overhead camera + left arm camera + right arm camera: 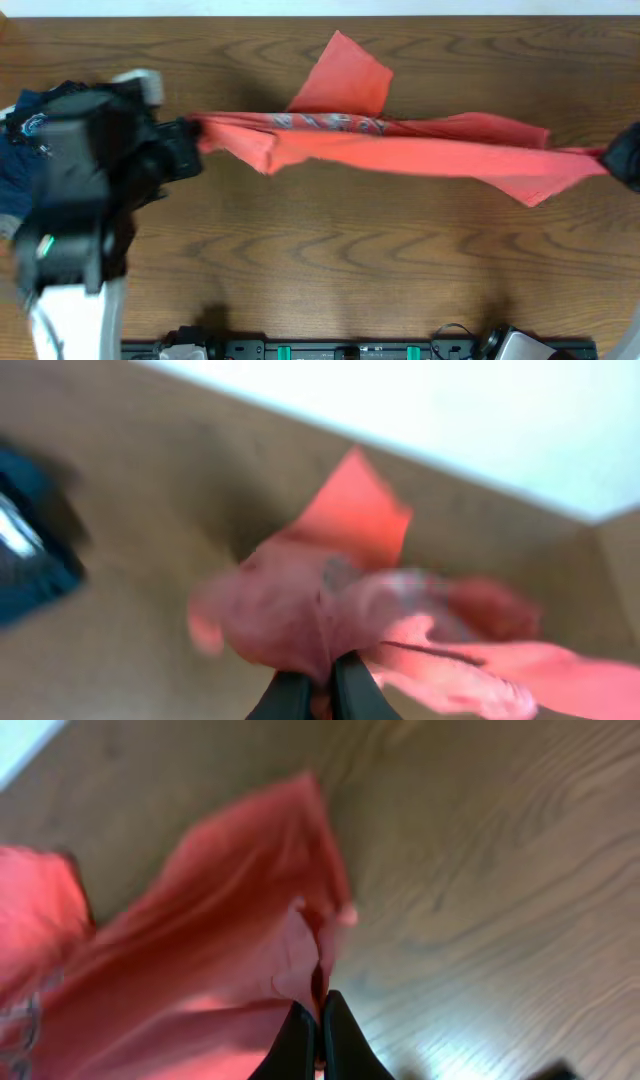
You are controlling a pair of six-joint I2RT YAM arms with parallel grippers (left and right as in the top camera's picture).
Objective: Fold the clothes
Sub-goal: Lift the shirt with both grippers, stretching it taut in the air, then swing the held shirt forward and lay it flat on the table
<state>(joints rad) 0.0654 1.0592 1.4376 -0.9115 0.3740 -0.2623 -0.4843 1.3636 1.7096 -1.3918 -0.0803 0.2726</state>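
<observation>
The coral-red T-shirt (400,150) is stretched in a long bunched band above the table between my two grippers, a strip of white lettering showing near its top edge. One flap sticks up toward the far side. My left gripper (190,135) is shut on the shirt's left end; in the left wrist view the fingers (320,685) pinch red cloth (330,590). My right gripper (610,155) is shut on the right end; in the right wrist view its fingers (318,1020) clamp a fold of the shirt (200,970).
A folded navy shirt (25,150) lies at the left edge of the wooden table (350,270), partly under my left arm; it also shows in the left wrist view (30,550). The arm bases stand along the near edge.
</observation>
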